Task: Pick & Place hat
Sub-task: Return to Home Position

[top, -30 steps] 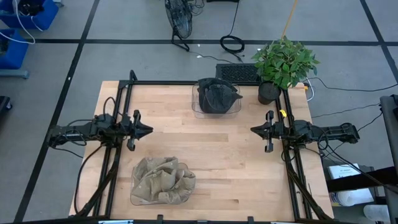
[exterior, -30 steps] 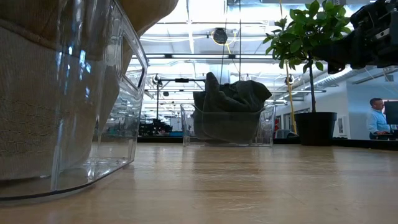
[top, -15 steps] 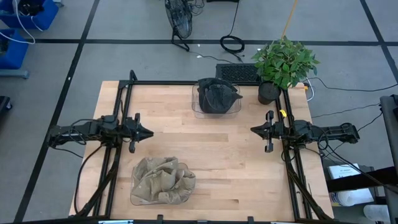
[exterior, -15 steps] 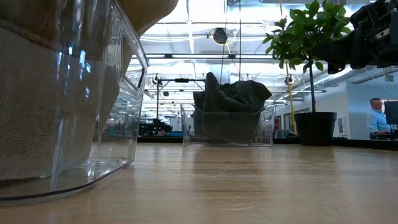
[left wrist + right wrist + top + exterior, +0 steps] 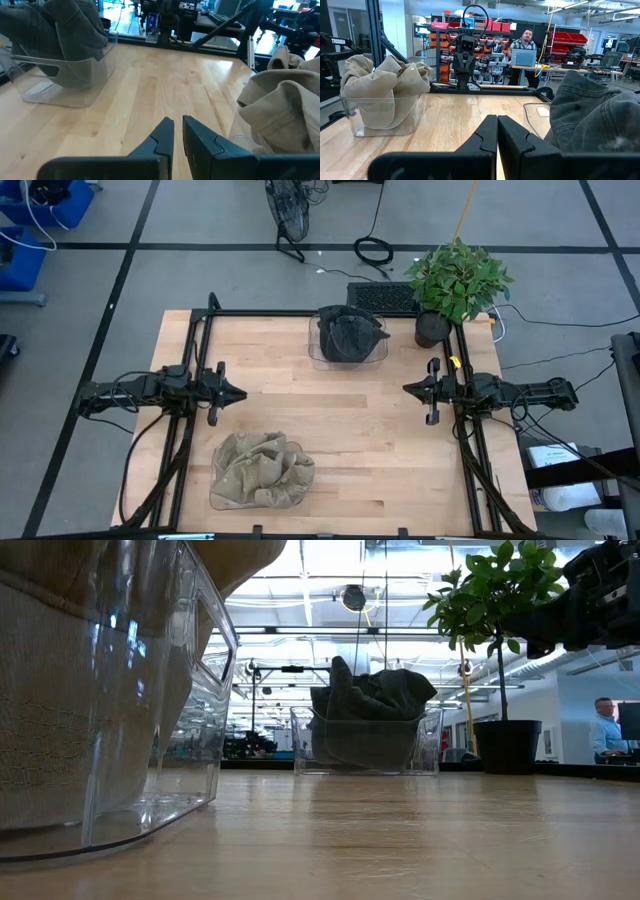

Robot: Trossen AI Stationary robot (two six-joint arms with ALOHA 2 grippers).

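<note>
The pale wooden desk has a black frame along its edges and stands on a gray floor crossed by dark lines. The potted plant sits at one far corner of it.

Just beside the plant, along the same far edge, a clear bin holds the dark gray cap, which is bunched up and bulges above the rim. Well away from the plant, toward the opposite near corner, a second clear bin holds the crumpled brown cap.

The right claw hovers well above the desk on the plant's side, its fingers drawn almost together and holding nothing. The left claw faces it from the far side of the desk, also narrow (only a thin slit shows between its fingers) and empty.

Past the plant, a coiled black cable lies on the floor. The room behind is a bright workshop, where a person sits at a laptop among red storage shelves.
</note>
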